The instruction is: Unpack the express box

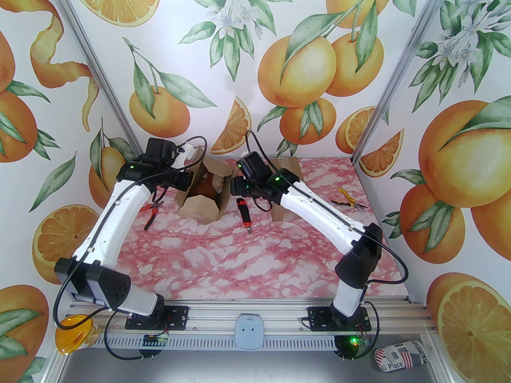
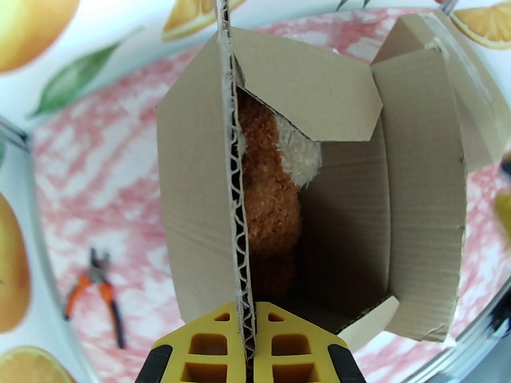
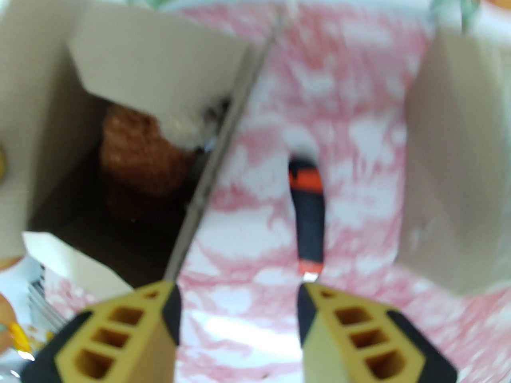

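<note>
The brown cardboard express box (image 1: 207, 198) stands open at the back of the table, its flaps (image 2: 311, 94) up. A brown and cream plush toy (image 2: 271, 198) lies inside it, seen also in the right wrist view as a blurred plush toy (image 3: 139, 166). My left gripper (image 2: 249, 313) is shut on the upright edge of the box's left flap (image 2: 235, 174); from above, the left gripper (image 1: 187, 154) sits at the box's left side. My right gripper (image 3: 239, 293) stands open just right of the box, its left fingertip (image 3: 159, 297) beside the right flap's edge (image 3: 223, 142).
A black and orange utility knife (image 1: 244, 212) lies on the pink marbled table just right of the box. Another cardboard piece (image 1: 285, 198) sits under the right arm. Orange pliers (image 1: 151, 212) lie left of the box, yellow pliers (image 1: 347, 200) far right.
</note>
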Available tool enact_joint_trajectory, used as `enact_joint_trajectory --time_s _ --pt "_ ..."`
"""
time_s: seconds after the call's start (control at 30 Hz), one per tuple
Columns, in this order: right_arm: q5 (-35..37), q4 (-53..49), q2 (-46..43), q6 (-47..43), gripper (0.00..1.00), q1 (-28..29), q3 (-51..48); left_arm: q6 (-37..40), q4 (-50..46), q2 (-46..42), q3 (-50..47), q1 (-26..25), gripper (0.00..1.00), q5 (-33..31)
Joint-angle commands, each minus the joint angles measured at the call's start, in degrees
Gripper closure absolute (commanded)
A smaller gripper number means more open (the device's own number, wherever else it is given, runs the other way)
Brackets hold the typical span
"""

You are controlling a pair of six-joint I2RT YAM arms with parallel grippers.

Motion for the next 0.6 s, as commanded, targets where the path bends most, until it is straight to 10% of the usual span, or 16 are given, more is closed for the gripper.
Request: enact_joint_trajectory --time_s 0.0,0.3,0.57 --pt "0.43 3.19 -2.14 -12.28 0.4 -0.07 3.21 6.73 2.49 -4.0 0.65 -1.06 1.0 -1.75" --pt "9.4 8.93 1.95 -35.88 0.01 4.82 4.46 11.45 4.5 -9.69 -1.32 -4.24 1.0 -4.8" --pt "15.3 18.59 2.29 -48.93 0.0 7.45 -3.35 10.29 3.75 -10.57 -0.83 -5.82 1.0 -2.75"
